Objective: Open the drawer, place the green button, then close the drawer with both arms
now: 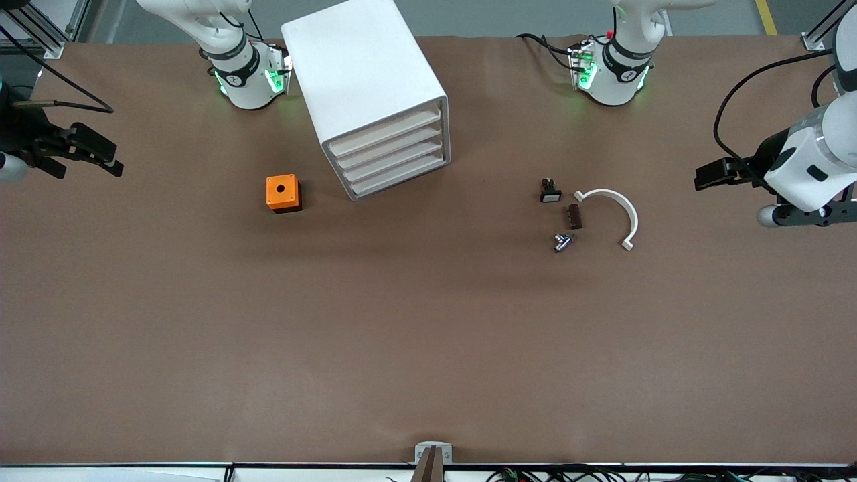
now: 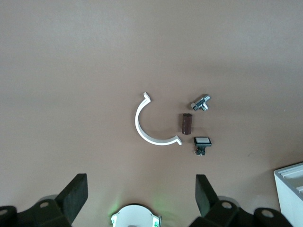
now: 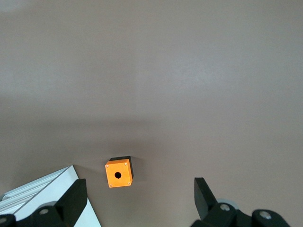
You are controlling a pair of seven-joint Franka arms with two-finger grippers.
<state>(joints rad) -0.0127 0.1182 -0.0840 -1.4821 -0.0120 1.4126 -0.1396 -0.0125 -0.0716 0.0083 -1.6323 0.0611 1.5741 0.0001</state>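
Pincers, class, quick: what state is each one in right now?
Left pincer: open, holding nothing, up at the left arm's end of the table.
Right pincer: open, holding nothing, up at the right arm's end.

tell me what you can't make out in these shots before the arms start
- Button: no green to make out in the front and left wrist views, where its cap looks white.
- Drawer: shut, so its inside is hidden; both wrist views cut the cabinet off at an edge.
- Left gripper and right gripper: open, their fingers cut off by the frame edge.
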